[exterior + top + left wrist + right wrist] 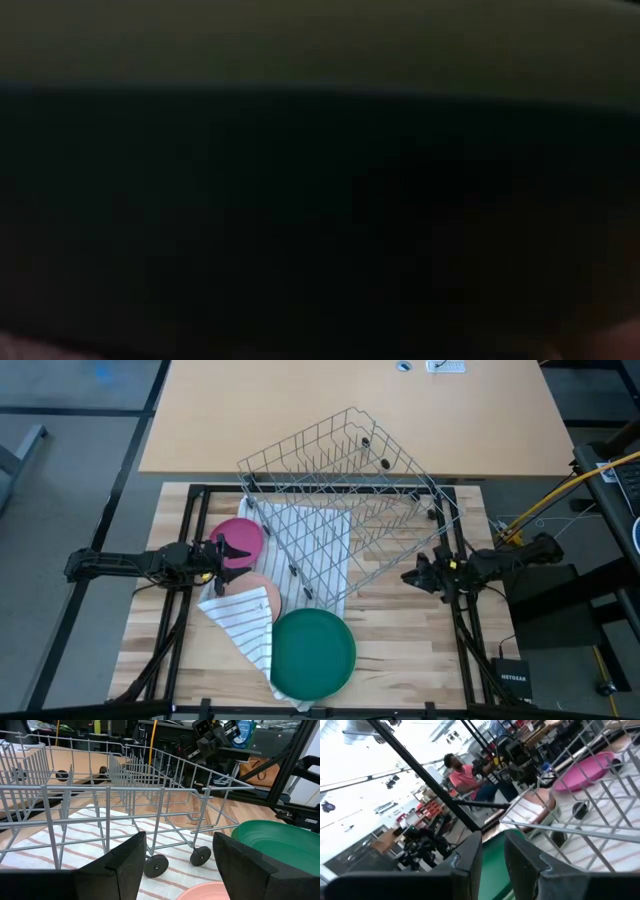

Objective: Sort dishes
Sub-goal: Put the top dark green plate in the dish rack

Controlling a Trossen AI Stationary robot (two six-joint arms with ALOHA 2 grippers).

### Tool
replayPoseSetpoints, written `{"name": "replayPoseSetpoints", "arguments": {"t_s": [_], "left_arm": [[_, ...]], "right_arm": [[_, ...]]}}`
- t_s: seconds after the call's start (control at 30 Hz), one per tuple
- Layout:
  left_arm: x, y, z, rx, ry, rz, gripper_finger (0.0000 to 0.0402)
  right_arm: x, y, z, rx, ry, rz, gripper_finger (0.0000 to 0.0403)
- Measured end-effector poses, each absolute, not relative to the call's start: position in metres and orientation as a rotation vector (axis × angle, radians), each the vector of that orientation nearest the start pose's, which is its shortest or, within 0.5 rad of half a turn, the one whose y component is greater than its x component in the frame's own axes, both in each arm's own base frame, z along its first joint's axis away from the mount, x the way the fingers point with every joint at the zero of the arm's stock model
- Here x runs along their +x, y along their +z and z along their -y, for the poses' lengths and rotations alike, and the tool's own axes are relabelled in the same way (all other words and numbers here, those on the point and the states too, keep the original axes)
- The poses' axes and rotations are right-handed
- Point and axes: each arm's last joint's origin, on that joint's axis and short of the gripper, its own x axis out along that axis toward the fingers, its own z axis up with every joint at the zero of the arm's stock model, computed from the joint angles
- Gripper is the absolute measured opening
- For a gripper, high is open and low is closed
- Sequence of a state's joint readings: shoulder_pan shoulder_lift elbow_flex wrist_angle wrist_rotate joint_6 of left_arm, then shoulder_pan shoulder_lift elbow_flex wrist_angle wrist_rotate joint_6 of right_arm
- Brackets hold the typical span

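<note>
Three dishes lie at the table's left and near side. A magenta plate (238, 536) sits at the left, and a peach-pink plate (256, 593) rests on the white striped cloth (248, 628). A dark green plate (313, 651) covers the cloth's near end. My left gripper (236, 550) is level and open, over the magenta plate's near rim, with nothing between its fingers (125, 870). My right gripper (409, 575) stands at the wire rack's right side, its fingers (470, 857) a narrow gap apart on nothing. The low view is blocked by something dark green.
The wire rack (340, 490) sits tilted across the table's middle, partly on the cloth, its small wheels (156, 866) toward my left gripper. A tan tabletop (350, 410) lies beyond it. A person in a red top (462, 772) sits in the room behind.
</note>
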State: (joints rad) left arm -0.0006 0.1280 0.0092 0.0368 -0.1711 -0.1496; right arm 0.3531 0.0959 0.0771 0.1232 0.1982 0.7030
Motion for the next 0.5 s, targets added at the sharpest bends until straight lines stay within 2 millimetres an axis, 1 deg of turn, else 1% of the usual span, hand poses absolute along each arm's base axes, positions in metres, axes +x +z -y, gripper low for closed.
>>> {"name": "replayPoseSetpoints", "arguments": {"t_s": [0.1,0.23,0.4,0.5], "left_arm": [[0.105,0.160,-0.005,-0.142,0.177,-0.069,0.0219],[0.104,0.160,-0.005,-0.142,0.176,-0.069,0.0219],[0.104,0.160,-0.005,-0.142,0.176,-0.069,0.0219],[0.104,0.160,-0.005,-0.142,0.176,-0.069,0.0219]], "right_arm": [[0.103,0.188,-0.032,0.745,0.164,-0.007,0.0085],[0.116,0.182,-0.036,0.823,0.126,-0.065,0.0085],[0.136,0.180,-0.045,0.899,0.165,-0.099,0.0085],[0.151,0.180,-0.052,0.928,0.179,-0.172,0.0085]]}}
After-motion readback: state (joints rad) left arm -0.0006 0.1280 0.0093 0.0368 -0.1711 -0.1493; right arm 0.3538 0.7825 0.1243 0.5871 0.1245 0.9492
